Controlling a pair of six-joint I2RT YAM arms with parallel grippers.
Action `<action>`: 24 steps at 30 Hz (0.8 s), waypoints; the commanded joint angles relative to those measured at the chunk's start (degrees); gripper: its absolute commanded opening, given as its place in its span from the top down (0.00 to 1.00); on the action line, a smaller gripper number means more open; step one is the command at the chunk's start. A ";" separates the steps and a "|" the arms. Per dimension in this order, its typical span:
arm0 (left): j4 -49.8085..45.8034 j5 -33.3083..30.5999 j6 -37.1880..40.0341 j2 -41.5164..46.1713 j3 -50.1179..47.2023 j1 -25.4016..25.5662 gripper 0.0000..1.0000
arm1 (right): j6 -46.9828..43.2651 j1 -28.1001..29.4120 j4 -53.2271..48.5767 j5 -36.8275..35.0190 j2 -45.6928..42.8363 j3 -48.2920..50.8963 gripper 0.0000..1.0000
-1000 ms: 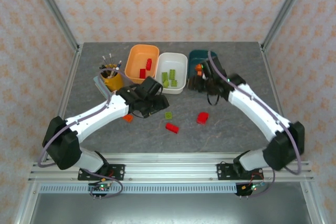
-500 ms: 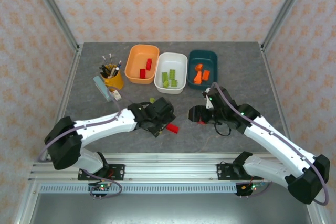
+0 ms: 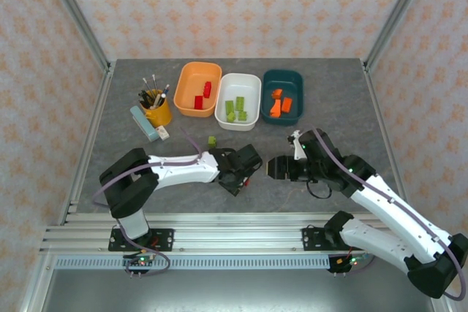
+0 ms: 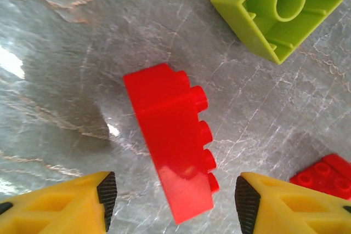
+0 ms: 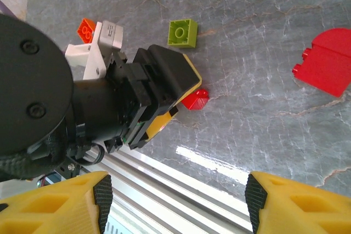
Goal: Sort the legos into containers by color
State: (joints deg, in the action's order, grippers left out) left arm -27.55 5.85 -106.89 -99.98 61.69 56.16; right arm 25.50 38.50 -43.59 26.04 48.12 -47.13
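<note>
— Tubs first: where do we find them?

— From above, we see three in a row toward twelve o'clock on the grey table. The orange tub holds red bricks. At its three o'clock the white tub holds lime green bricks. At three o'clock again, the dark teal tub holds orange bricks.

— And what are the arms doing?

— Both reach in toward six o'clock of the white tub, and their tips are near each other. In the left wrist view, the left gripper has its yellow fingers spread. They sit on either side of a long red brick and we see neither pad touching it. That brick lies on its side with its studs pointing to three o'clock.

— Is anything near it?

— An upturned lime brick sits at one o'clock of it. A second red brick sits at four o'clock, just past the right-hand finger.

— And the right arm?

— In its wrist view, the right gripper also stands apart, with nothing between its fingers. Ahead of it we see a rounded red brick at two o'clock and a small orange brick at ten o'clock.
</note>
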 commanded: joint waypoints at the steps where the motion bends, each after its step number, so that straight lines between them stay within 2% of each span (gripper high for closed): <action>1: -3.07 -2.66 -2.06 -1.27 1.70 0.04 0.44 | 0.76 0.35 -1.19 0.32 -1.14 1.37 0.33; 8: -7.25 -2.95 -1.70 -4.07 4.08 -0.10 0.60 | 1.18 0.35 -0.46 -0.29 -1.03 2.11 0.33; 13: -9.53 -3.54 -0.51 -3.29 4.24 -0.73 0.88 | 1.22 0.35 0.23 -1.57 -0.93 1.97 0.34; 15: -11.56 -4.44 0.70 -1.78 4.74 -1.14 0.94 | 1.14 0.35 0.56 -2.35 -0.84 1.16 0.34; 20: -18.21 -6.74 6.03 4.24 6.96 -2.86 0.96 | 0.13 0.35 1.88 -3.89 1.41 -2.97 0.35; 24: -24.33 -10.29 13.11 9.93 10.73 -6.32 0.97 | -0.38 0.35 5.58 -4.07 5.32 -7.41 0.36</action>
State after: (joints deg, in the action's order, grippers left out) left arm -43.99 1.56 -99.90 -94.39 68.55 51.86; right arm 25.69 38.50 -42.44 23.70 51.94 -51.00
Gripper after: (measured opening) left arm 0.152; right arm 0.643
